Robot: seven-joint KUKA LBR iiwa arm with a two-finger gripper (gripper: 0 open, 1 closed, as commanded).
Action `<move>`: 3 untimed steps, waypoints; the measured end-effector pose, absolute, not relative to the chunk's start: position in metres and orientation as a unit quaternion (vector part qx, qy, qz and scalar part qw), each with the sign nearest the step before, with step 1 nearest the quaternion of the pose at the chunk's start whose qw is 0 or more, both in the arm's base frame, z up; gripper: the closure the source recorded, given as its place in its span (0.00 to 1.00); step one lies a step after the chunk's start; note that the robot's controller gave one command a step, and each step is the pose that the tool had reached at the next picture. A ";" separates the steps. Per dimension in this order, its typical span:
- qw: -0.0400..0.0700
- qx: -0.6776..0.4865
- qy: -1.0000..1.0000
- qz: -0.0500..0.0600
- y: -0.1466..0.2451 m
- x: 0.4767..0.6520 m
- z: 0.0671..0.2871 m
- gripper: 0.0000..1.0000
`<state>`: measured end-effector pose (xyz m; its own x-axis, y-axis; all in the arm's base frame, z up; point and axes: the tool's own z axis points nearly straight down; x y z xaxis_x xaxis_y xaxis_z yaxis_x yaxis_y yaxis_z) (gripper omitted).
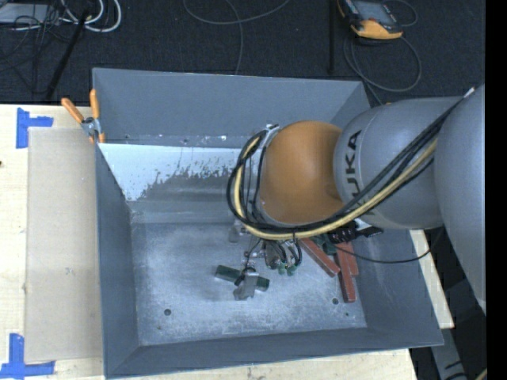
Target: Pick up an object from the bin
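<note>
Camera view from above showed the gripper (265, 261) low over a small dark rod-shaped piece (240, 279) mid-floor in the bin (170, 291), open or closed impossible to tell, where an off-centre squeeze might have knocked the piece aside towards the brown sticks (339, 266).

Big silver-grey arm (412, 165), rounded smooth casing, black "KUKA" lettering (349, 165) down one link. Glossy orange dome cover (297, 172) at the wrist, with black and yellow cables (240, 188) looped round it and running back along the arm. Small metal gripper (257, 267) with thin wires beneath the cover.
</note>
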<state>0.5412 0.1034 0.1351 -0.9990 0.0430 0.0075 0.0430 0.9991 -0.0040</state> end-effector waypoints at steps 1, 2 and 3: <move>0.004 -0.040 -0.999 0.001 0.092 0.546 0.065 0.00; 0.001 -0.042 -0.999 0.000 0.093 0.548 0.070 1.00; -0.004 0.098 -0.995 0.000 0.088 0.530 0.281 1.00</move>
